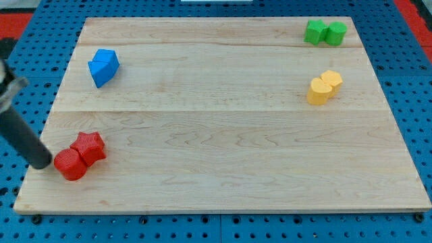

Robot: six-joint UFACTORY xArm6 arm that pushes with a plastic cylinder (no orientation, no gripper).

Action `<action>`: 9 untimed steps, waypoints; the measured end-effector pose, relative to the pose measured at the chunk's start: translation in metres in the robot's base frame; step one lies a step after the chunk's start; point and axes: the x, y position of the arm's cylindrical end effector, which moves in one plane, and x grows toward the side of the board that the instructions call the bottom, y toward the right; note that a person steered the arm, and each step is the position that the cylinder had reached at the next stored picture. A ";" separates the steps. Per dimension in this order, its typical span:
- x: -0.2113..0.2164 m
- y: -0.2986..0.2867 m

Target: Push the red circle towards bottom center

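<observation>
Tip (pixel 44 163) of my dark rod, nothing grasped, just left of red circle block (pixel 69 165) | red circle at board's bottom-left, touching red star block (pixel 90 146) | pale wooden board (pixel 223 135) | no containers visible | blue (pixel 102 67), green (pixel 325 32), yellow (pixel 325 88) blocks well apart

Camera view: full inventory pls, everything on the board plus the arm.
red circle: 1, red, bottom left, touching the red star
red star: 1, red, just up-right of the circle
blue blocks: a cluster, count unclear, blue, upper left
green blocks: 2, green, top right, side by side
yellow blocks: 2, yellow, right side, touching
wooden board: 1, light wood, on blue pegboard
my tip: 1, dark rod, just left of the red circle
</observation>
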 end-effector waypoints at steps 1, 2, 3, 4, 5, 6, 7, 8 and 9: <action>0.000 0.069; 0.000 0.077; 0.005 0.026; 0.043 0.031; 0.048 0.108; 0.045 0.182; 0.050 0.188; 0.052 0.119; 0.038 0.074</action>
